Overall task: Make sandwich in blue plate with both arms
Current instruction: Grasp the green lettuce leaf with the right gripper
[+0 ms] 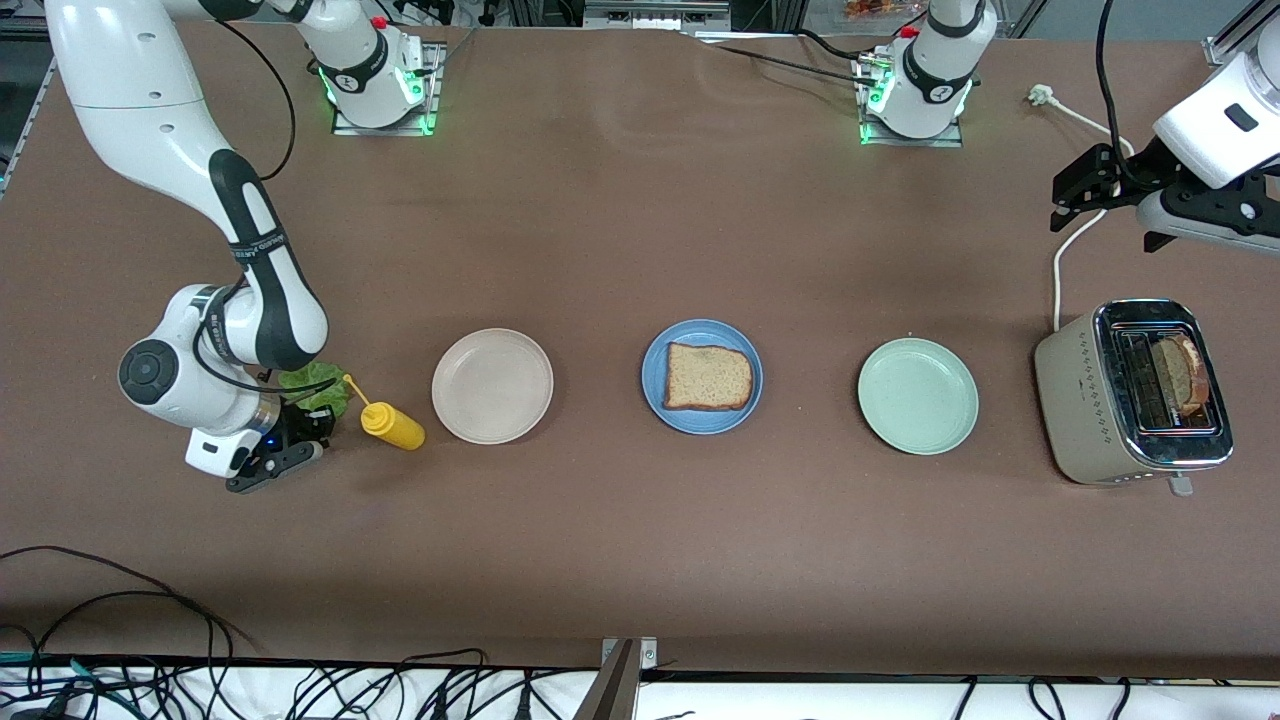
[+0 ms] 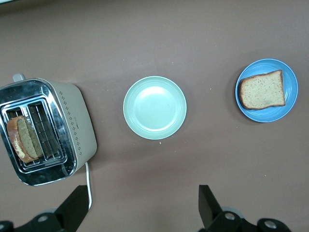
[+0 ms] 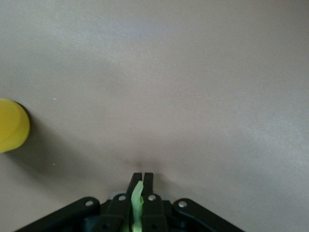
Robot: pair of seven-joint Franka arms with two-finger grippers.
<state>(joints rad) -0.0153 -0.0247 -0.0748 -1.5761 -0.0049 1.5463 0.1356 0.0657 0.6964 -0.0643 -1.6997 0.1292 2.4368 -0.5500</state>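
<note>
A blue plate [image 1: 655,398] [image 2: 286,72] in the table's middle carries one slice of brown bread [image 1: 708,377] [image 2: 261,90]. One more slice stands in the toaster. The green lettuce leaf [image 1: 318,387] [image 3: 138,194] lies at the right arm's end of the table. My right gripper [image 1: 303,422] [image 3: 141,178] is down at the table there, shut on the leaf's edge; the hand hides part of the leaf. My left gripper [image 1: 1082,190] [image 2: 140,212] waits open and empty, up in the air above the table near the toaster.
A yellow squeeze bottle [image 1: 392,424] [image 3: 12,124] lies beside the lettuce. A cream plate [image 1: 492,385] and a pale green plate [image 1: 917,395] [image 2: 154,107] flank the blue one. The toaster [image 1: 1075,400] [image 2: 77,125], with a white cord [image 1: 1058,270], stands at the left arm's end.
</note>
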